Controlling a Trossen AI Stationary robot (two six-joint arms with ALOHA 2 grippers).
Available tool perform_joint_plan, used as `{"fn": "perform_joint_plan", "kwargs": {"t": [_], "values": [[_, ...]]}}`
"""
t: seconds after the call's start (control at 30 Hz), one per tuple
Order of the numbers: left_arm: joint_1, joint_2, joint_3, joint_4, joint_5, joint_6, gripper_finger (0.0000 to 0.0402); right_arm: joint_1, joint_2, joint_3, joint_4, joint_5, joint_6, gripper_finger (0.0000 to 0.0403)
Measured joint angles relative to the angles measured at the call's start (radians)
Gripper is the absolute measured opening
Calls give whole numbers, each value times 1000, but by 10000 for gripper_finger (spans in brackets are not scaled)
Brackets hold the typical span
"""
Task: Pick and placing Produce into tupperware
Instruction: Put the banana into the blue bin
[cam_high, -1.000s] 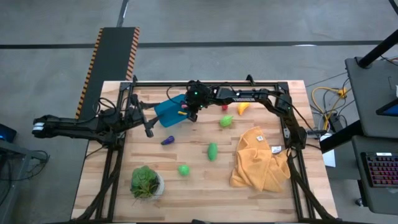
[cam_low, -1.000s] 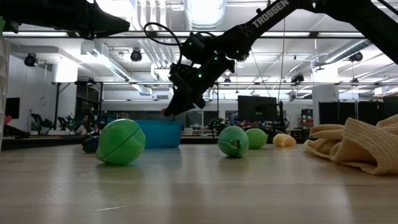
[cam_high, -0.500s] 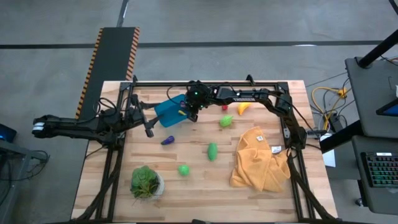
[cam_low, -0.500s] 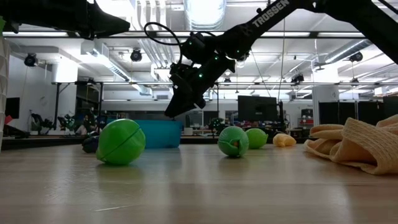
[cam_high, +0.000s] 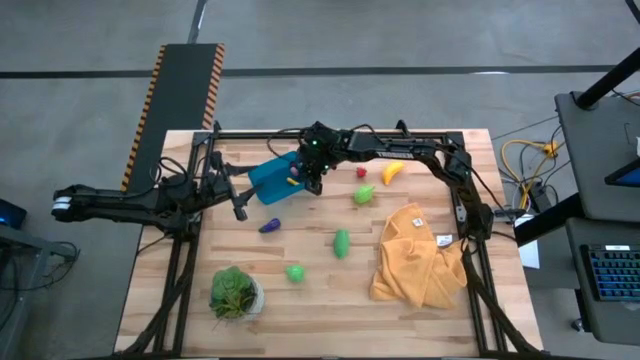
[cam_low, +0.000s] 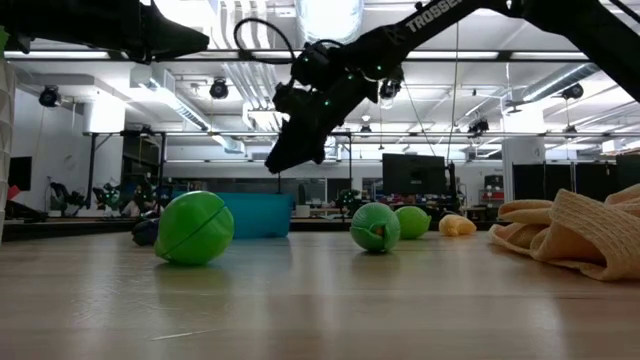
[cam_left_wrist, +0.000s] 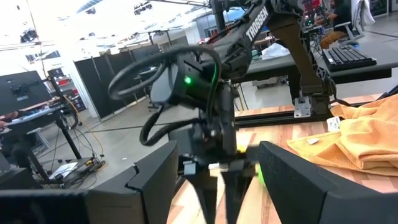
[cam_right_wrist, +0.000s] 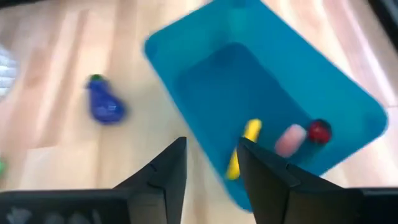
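Right arm has lifted since a second ago: right gripper (cam_low: 283, 160) now sits higher above the teal-blue rectangular plastic tub (cam_high: 274, 178), fingers parted with nothing between them. Looks like a release just done and a retreat to clear the rim.

Right wrist view shows the tub (cam_right_wrist: 261, 106) holding a thin yellow piece (cam_right_wrist: 242, 149), a pale pink piece (cam_right_wrist: 290, 139) and a small red piece (cam_right_wrist: 319, 131). So a few items are in, most are not.

Left gripper (cam_high: 240, 208) waits at the desk's left edge just beside the tub, fingers wide apart, empty.

Still loose on the wooden desk (cam_high: 330, 300):
- purple toy eggplant (cam_high: 269, 226), near the tub
- yellow toy banana (cam_high: 391, 172) and tiny red piece (cam_high: 361, 172), behind
- green pieces: one near the banana (cam_high: 363, 195), an oval one mid-desk (cam_high: 342, 243), a round one nearer the front (cam_high: 295, 271)

Clutter: mustard-yellow crumpled cloth (cam_high: 415, 258) to the right, leafy green plant in a white pot (cam_high: 235, 294) front-left. Neither blocks a straight reach to the eggplant; my guess is that's the easiest next pick. Cloth crowds the right arm's path to the mid-desk green piece a bit.
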Motion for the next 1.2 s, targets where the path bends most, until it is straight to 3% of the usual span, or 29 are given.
{"fn": "perform_joint_plan", "kwargs": {"t": [0.17, 0.33, 0.43, 0.7, 0.87, 1.03, 1.2], "values": [[0, 1, 0, -1, 0, 0, 209, -14, -62, -6, -106, -26, -7, 172], [0, 2, 0, -2, 0, 0, 209, -22, -192, -10, -192, -223, 21, 211], [0, 2, 0, -2, 0, 0, 209, -8, -302, -24, -253, -256, 13, 225], [0, 2, 0, -1, 0, 0, 209, 20, -638, -159, -397, 19, -50, 229], [0, 2, 0, -1, 0, 0, 209, 17, -839, -319, -392, 125, -50, 229], [0, 2, 0, 1, 0, 0, 209, 17, -978, -533, -272, 245, -34, 230], [0, 2, 0, 2, 0, 0, 209, 8, -1015, -725, -104, 413, -50, 230]]}}
